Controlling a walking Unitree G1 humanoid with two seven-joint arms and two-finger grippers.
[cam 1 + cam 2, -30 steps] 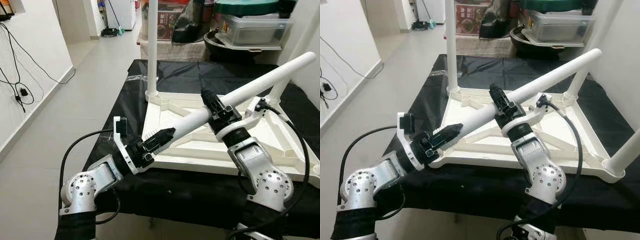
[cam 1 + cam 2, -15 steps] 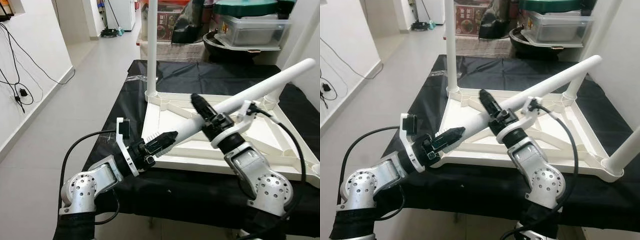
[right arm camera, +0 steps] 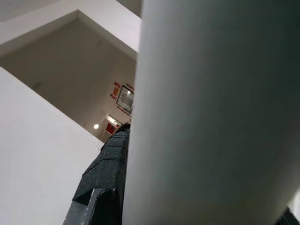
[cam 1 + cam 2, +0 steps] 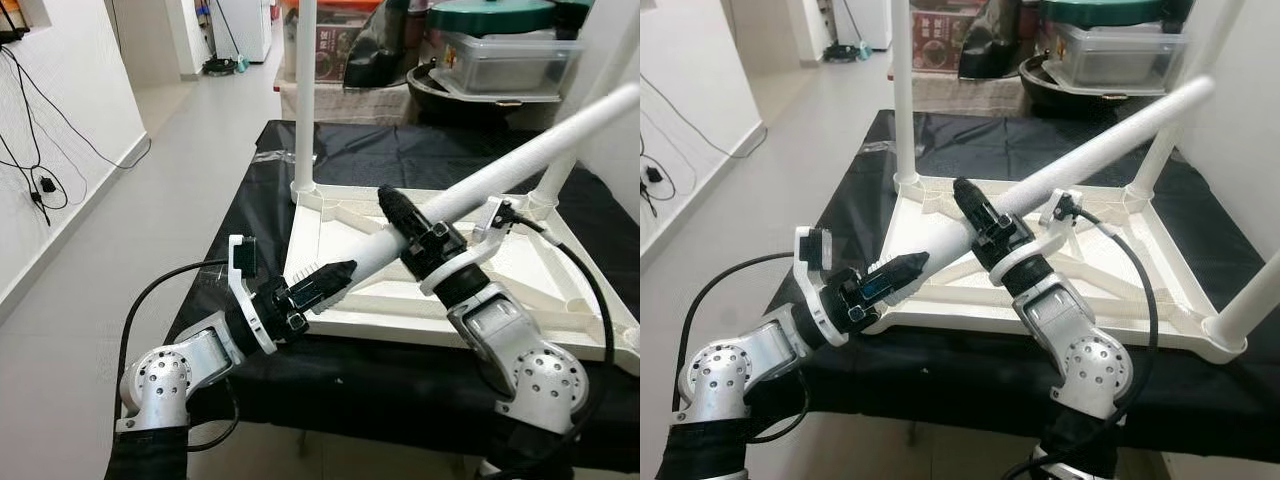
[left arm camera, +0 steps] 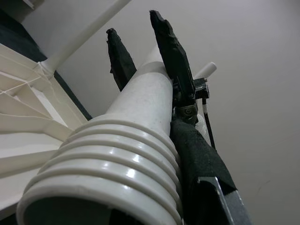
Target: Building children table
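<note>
Both arms carry the loose white table leg (image 4: 500,175) slanted above the upturned tabletop (image 4: 350,225) on the desk (image 4: 240,215), left end effector (image 4: 330,280) and right end effector (image 4: 405,215) pinching it; next, I judge, its threaded end must meet an empty corner socket.

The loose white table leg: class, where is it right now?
In the left eye view, the loose leg slants over the upturned tabletop, held by the left gripper and right gripper.

Upturned white tabletop (image 4: 1110,290) on black cloth (image 4: 970,140). Loose white leg (image 4: 1080,160) slanting from 8 o'clock to 2 o'clock, clamped mid-length by right gripper (image 4: 975,205), lower end pinched by left gripper (image 4: 902,268). Fitted leg (image 4: 902,90) upright at 11 o'clock.
</note>
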